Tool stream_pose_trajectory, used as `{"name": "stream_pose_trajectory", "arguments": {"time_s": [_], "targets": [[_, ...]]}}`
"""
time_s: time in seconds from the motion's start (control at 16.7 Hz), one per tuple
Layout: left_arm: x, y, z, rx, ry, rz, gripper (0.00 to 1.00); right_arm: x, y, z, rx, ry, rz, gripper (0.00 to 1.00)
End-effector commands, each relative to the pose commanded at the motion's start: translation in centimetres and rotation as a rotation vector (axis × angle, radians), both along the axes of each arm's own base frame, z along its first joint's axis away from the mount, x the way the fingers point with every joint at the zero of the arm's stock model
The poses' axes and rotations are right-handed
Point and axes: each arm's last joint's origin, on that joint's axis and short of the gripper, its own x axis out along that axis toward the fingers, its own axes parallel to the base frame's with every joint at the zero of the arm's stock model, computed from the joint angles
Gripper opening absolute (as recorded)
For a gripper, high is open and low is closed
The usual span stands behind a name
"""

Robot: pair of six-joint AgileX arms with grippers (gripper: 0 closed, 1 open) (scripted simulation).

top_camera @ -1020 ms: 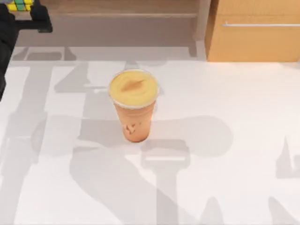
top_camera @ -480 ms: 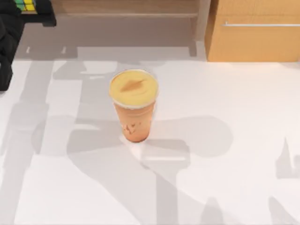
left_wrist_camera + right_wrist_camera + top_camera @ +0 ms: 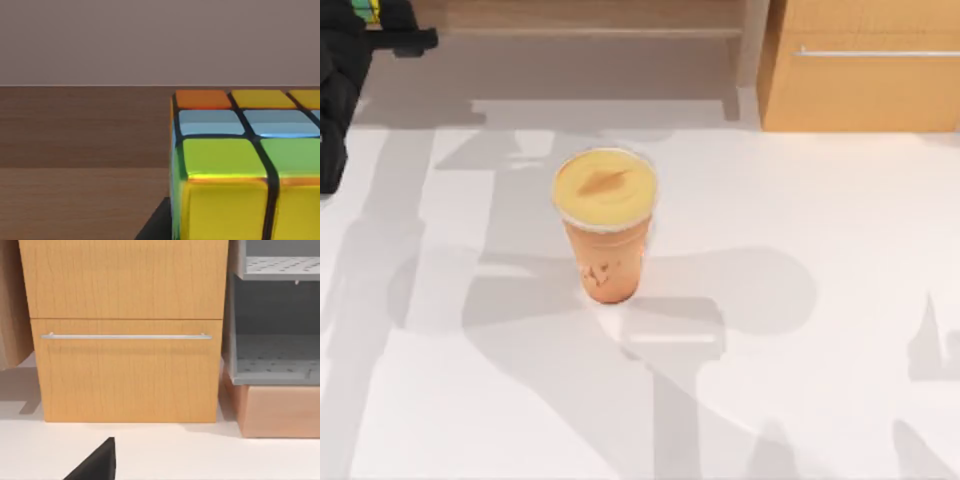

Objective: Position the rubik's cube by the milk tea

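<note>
The milk tea (image 3: pixel 605 222) is a tall clear cup of orange-tan drink with a pale yellow lid, standing upright on the white table, left of centre. The rubik's cube (image 3: pixel 366 9) shows at the far left corner of the top view, held up by my left gripper (image 3: pixel 375 22), which is shut on it. The left wrist view shows the rubik's cube (image 3: pixel 235 165) close up, with orange, yellow, teal and green stickers. The cube is well away from the cup, to its far left. A dark part of my right gripper (image 3: pixel 95 465) shows above the table before a cabinet.
A wooden cabinet with a drawer handle (image 3: pixel 865 65) stands at the back right. Grey shelving (image 3: pixel 275 330) sits beside it. A wooden ledge (image 3: pixel 590 18) runs along the back. The white table (image 3: pixel 800 330) spreads around the cup.
My left arm has drawn a little further toward the far left corner with the cube, so less of the cube shows. The cup has not moved.
</note>
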Motion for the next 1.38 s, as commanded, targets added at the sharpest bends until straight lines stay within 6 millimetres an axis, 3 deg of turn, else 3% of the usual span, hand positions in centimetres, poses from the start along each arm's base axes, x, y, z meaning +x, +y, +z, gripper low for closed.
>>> {"name": "stream_pose_trajectory", "arguments": {"time_s": [0.36,0.96,1.2,1.38], "targets": [[0.0,0.0,0.0,0.0,0.0,0.0,0.02,0.0,0.0,0.0,0.0,0.0,0.0,1.0],[0.0,-0.1,0.1,0.001,-0.004,0.002,0.0,0.0,0.0,0.0,0.0,0.0,0.0,1.0],[-0.2,-1.4,1.0,-0.005,-0.034,0.012,0.0,0.0,0.0,0.0,0.0,0.0,0.0,1.0],[-0.2,-0.9,1.1,0.001,-0.023,0.019,0.0,0.0,0.0,0.0,0.0,0.0,0.0,1.0]]}}
